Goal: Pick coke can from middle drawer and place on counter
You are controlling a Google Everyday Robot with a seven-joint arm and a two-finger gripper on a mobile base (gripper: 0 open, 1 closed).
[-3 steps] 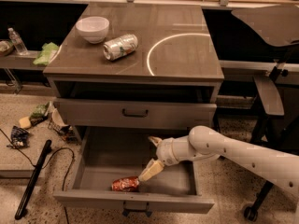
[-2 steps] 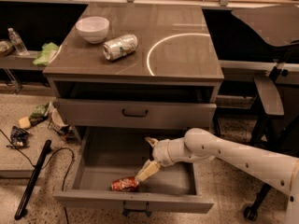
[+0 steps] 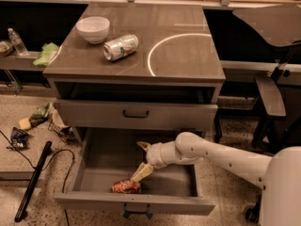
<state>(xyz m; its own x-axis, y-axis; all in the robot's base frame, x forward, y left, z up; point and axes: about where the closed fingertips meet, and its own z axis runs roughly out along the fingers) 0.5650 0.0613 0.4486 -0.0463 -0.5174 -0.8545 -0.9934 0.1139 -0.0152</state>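
Observation:
The coke can (image 3: 126, 186) lies on its side, red and dented, on the floor of the open middle drawer (image 3: 94, 159), close behind the drawer's front panel. My gripper (image 3: 137, 162) is inside the drawer, just above and to the right of the can. It is open. Its lower finger (image 3: 141, 173) points down at the can's right end, and its upper finger (image 3: 142, 146) points up and to the left. The counter (image 3: 183, 55) is the glossy cabinet top with a white arc.
A white bowl (image 3: 93, 29) and a silver-and-green can (image 3: 121, 47) lie on the counter's left half. The shallower drawer (image 3: 135, 113) above is closed. A black pole (image 3: 33, 180), a cable and litter lie on the floor at left. A dark chair (image 3: 270, 95) stands at right.
My arm has reached further left inside the drawer, bringing the gripper closer to the coke can. The can has not moved.

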